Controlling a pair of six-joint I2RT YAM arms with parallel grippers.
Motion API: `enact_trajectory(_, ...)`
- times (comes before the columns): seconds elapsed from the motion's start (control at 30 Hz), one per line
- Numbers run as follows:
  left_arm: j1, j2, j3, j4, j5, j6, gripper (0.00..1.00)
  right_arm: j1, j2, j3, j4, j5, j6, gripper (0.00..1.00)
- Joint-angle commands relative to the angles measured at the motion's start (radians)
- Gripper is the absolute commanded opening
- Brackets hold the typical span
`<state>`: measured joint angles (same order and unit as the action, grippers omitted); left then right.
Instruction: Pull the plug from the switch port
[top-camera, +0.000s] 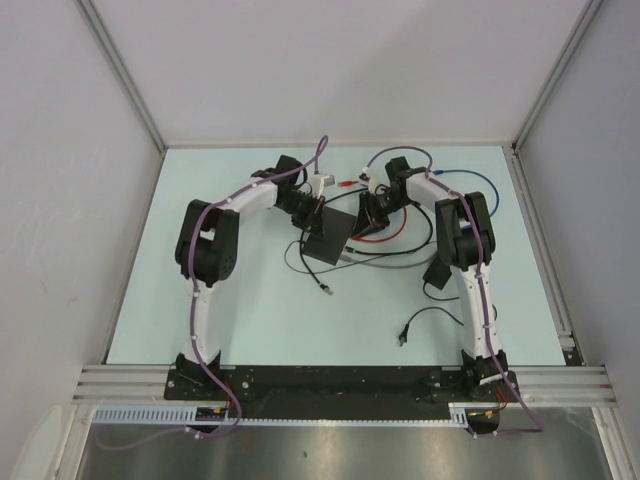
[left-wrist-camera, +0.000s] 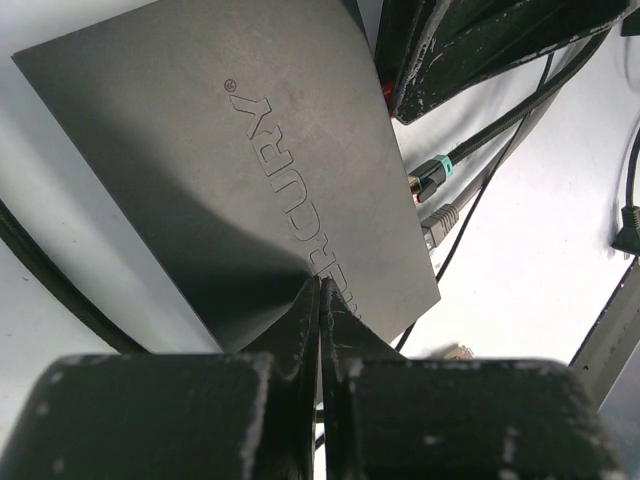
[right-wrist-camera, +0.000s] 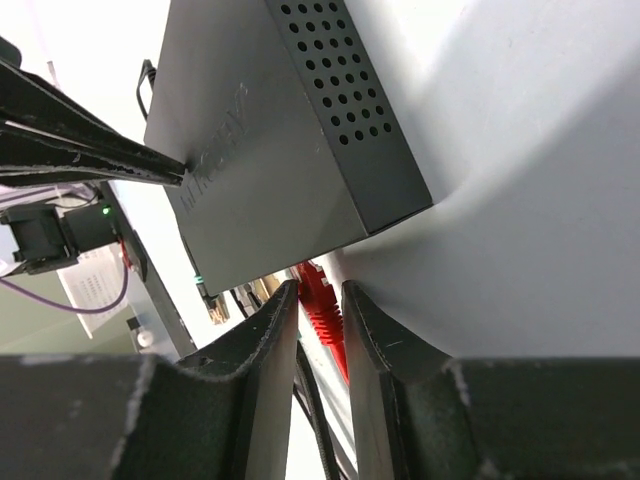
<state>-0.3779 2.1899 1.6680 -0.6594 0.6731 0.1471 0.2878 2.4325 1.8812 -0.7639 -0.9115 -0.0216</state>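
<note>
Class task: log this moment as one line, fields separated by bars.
left gripper shut, tips on switch top | right gripper straddling red plug at switch port, grip unclear | red plug not yet out

**Dull black casing, glossy red plastic**

Flat matt-black rectangular switch box (left-wrist-camera: 230, 170): fine-grained, dull, with embossed lettering and a perforated side. Red plastic plug (right-wrist-camera: 320, 305): slightly glossy, ribbed along the boot. Pale blue-green table top (top-camera: 250, 320): smooth, matt.
</note>
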Motion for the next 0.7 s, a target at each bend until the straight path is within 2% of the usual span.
enact_trajectory(0.0,-0.01,0.005,-0.024,-0.002,-0.06,0.016,0.0,0.048,0.03,-0.007,0.005,0.175,-0.024,0.3)
enact_trajectory(0.13,-0.01,0.007,-0.022,-0.003,-0.06,0.014,0.0,0.056,0.03,-0.005,0.002,0.215,-0.023,0.25)
enact_trajectory(0.47,-0.01,0.007,-0.016,-0.003,-0.063,0.017,0.0,0.073,-0.003,-0.042,-0.009,0.388,-0.031,0.01)
enact_trajectory(0.67,-0.01,0.007,-0.011,0.0,-0.066,0.017,0.0,0.056,-0.015,-0.06,-0.018,0.376,-0.054,0.0)
